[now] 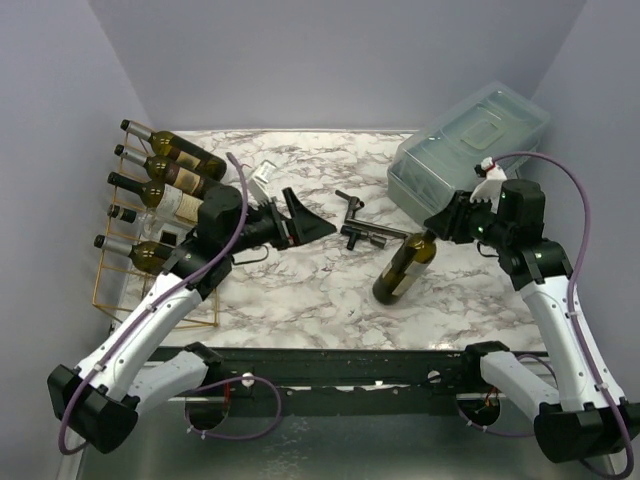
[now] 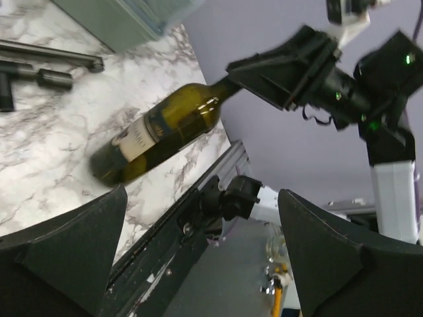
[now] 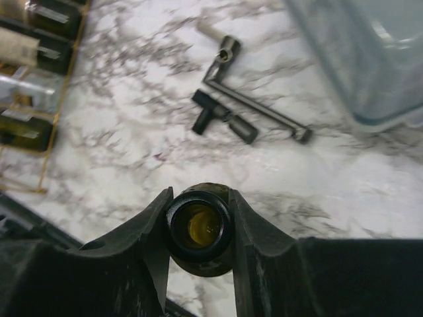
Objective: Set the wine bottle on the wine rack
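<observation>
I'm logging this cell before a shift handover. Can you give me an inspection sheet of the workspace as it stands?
Surface: marble-patterned table, no spills seen.
Job's things: wine bottle tilted, neck up, not yet racked; whether its base touches the table is unclear. Gold wire wine rack at the left edge, holding several racked bottles.
Clutter: translucent grey lidded box far right; black crank tools mid-table.
Grippers: right claw shut on the bottle's neck; left claw open, empty, facing the bottle.
Cables: purple cables loop along both arms, no snag seen.
Surroundings: plain grey walls; nothing else seen.
</observation>
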You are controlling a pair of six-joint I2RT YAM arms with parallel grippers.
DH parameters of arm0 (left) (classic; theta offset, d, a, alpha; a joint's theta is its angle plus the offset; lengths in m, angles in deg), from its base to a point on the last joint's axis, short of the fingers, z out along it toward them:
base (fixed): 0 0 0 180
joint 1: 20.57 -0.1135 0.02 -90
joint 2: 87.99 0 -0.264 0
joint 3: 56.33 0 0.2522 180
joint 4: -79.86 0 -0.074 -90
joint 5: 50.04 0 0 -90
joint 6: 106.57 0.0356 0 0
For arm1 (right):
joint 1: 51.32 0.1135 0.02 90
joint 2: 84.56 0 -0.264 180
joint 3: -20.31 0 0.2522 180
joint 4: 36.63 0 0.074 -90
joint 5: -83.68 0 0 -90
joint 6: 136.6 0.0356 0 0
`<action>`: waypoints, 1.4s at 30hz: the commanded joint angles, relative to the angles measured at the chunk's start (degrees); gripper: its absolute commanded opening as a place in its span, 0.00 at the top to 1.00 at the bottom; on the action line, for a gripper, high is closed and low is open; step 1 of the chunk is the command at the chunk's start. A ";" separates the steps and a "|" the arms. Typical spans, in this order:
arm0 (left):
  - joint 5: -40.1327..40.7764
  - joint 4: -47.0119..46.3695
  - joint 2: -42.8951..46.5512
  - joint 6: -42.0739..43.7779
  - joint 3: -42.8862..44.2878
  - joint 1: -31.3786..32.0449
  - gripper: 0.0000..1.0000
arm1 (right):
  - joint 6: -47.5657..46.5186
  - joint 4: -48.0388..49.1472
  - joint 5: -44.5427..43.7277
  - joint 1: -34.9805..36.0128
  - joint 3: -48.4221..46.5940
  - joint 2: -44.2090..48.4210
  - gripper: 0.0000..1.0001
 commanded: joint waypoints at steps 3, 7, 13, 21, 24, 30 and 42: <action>15.88 -5.78 -3.46 7.59 0.80 15.61 0.03 | 5.81 4.25 21.91 0.84 -3.26 -2.80 0.99; 25.18 -5.82 -6.61 14.54 2.21 23.38 0.02 | 8.21 5.49 25.58 1.26 -4.48 -3.08 0.99; 28.92 -5.75 -13.21 20.59 5.87 29.63 0.02 | 12.57 7.55 28.22 2.88 -5.16 -2.97 0.99; 28.47 -4.06 -19.14 25.81 10.19 33.88 0.01 | 16.62 9.89 30.14 5.13 -6.75 -3.28 0.99; 29.16 -2.37 -19.93 27.03 10.75 33.97 0.01 | 16.75 9.71 30.37 5.72 -7.44 -3.53 0.99; 27.97 1.02 -22.42 28.83 12.88 34.06 0.01 | 17.16 10.16 30.56 7.29 -7.35 -4.16 0.99; 28.28 2.68 -24.07 27.02 17.11 34.06 0.01 | 16.00 9.12 29.25 10.28 -7.13 -4.38 0.99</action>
